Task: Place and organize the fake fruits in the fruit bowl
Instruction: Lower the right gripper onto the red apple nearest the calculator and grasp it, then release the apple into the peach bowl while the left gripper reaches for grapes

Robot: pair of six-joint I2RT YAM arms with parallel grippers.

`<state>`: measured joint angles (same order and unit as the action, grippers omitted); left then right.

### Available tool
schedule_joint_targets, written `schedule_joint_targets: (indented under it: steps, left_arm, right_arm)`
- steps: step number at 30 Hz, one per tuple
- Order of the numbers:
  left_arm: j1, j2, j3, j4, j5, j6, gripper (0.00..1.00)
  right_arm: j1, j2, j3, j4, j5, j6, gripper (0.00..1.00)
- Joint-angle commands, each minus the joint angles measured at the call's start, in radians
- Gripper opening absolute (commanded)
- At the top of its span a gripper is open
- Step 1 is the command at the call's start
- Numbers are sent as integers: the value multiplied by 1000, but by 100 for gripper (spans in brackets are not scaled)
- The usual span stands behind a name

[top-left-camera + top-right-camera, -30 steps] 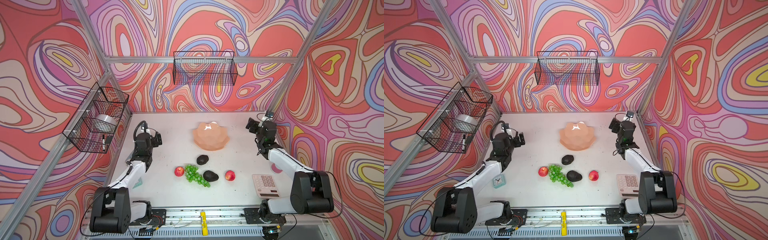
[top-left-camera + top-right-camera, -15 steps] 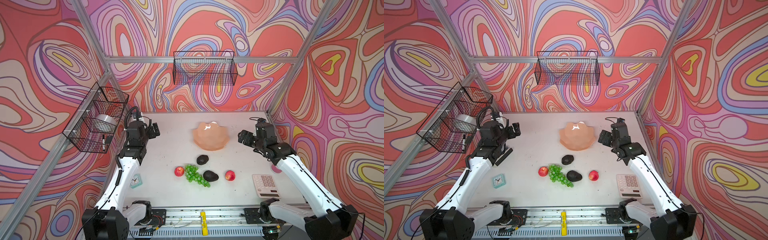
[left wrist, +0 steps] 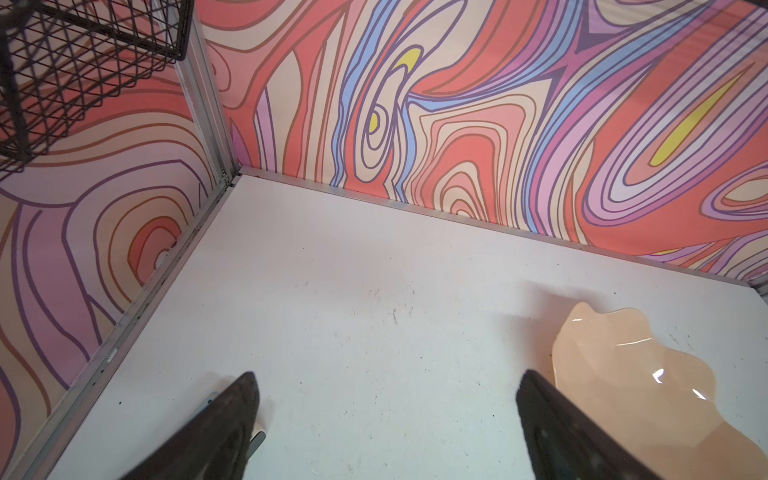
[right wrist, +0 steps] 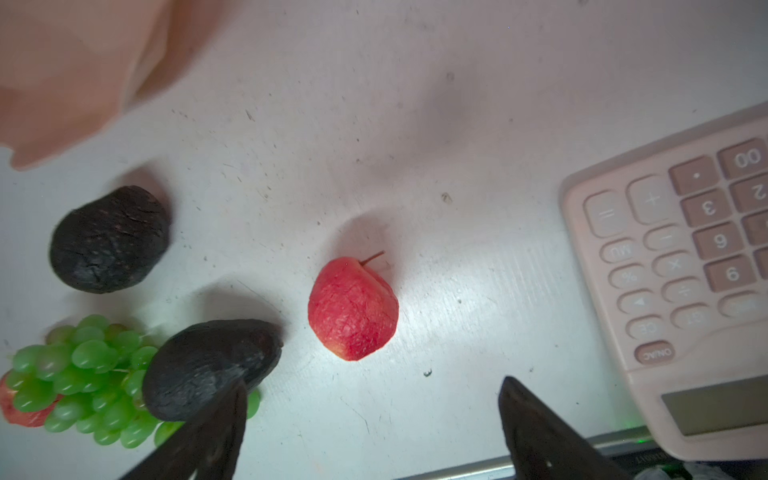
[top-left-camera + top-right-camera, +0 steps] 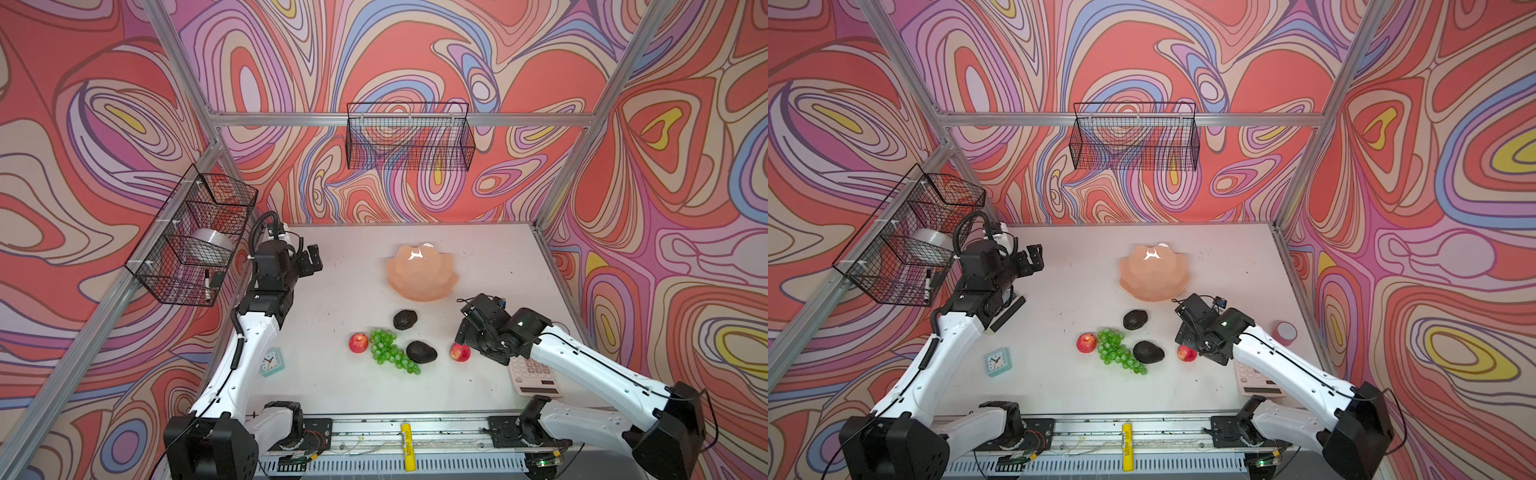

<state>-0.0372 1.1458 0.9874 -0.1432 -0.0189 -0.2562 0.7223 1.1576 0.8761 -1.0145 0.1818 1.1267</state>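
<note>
Now right gripper [image 4: 372,384], jaws wide, empty, hangs just short of small red fake apple [image 4: 353,307], centred ahead; left gripper [image 3: 386,378], equally wide, well apart from it.

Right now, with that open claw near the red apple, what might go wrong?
The round apple could roll toward the calculator if the open right gripper nudges it. One finger looks close to the nearer avocado and could bump it into the grapes. The shallow fruit bowl might let fruit roll out once some is put in it.
</note>
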Motion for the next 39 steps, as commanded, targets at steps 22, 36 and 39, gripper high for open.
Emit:
schedule_joint_targets:
  steps: [22,36,39]
  left_arm:
    - [7,-36,-4,-24,21,3,97]
    - [6,-33,-6,-23,9,8,97]
    - [7,-34,-6,-24,3,13,97]
  right_arm:
    - [51,279,-96,266,-6,108,78]
    - [46,250,39,136,155,-79,50]
    - [43,244,189,54,212,-194,48]
